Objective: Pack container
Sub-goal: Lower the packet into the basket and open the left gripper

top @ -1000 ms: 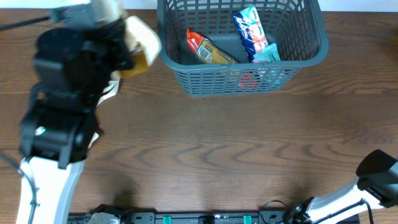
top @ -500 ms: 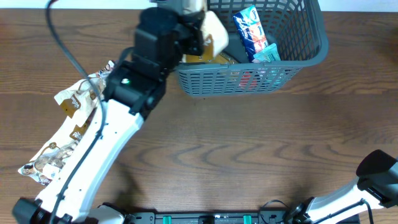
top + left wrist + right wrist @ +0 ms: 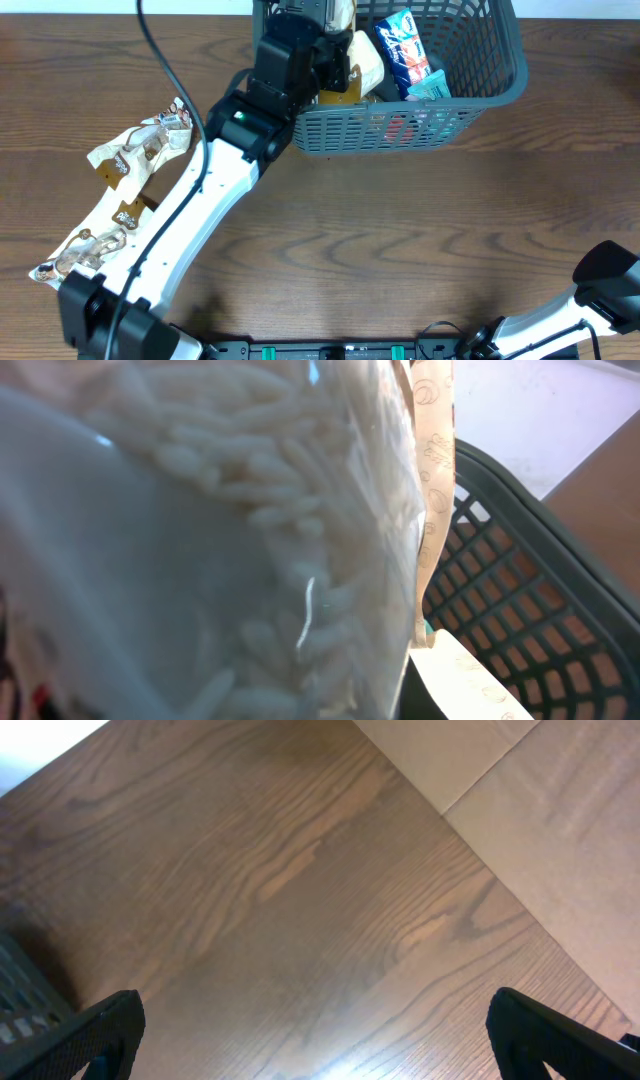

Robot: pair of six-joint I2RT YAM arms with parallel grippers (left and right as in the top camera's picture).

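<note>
The container point(image 3: 515, 62) is seen at the far edge of the table point(image 3: 400, 230), and the left gripper point(image 3: 340, 58) is held over its left part, just inside the rim. A clear packet of pale grains point(image 3: 366, 64) is gripped at its tip and fills the left wrist view, so the fingers are hidden. A blue packet point(image 3: 405, 48) lies inside, just beside it. The right gripper point(image 3: 320, 1045) is spread wide with nothing in it, over brown wood grain. A strip of sachets point(image 3: 115, 205) is laid out at the left. Since half a second ago, the clear packet has been carried from the rim further in.
</note>
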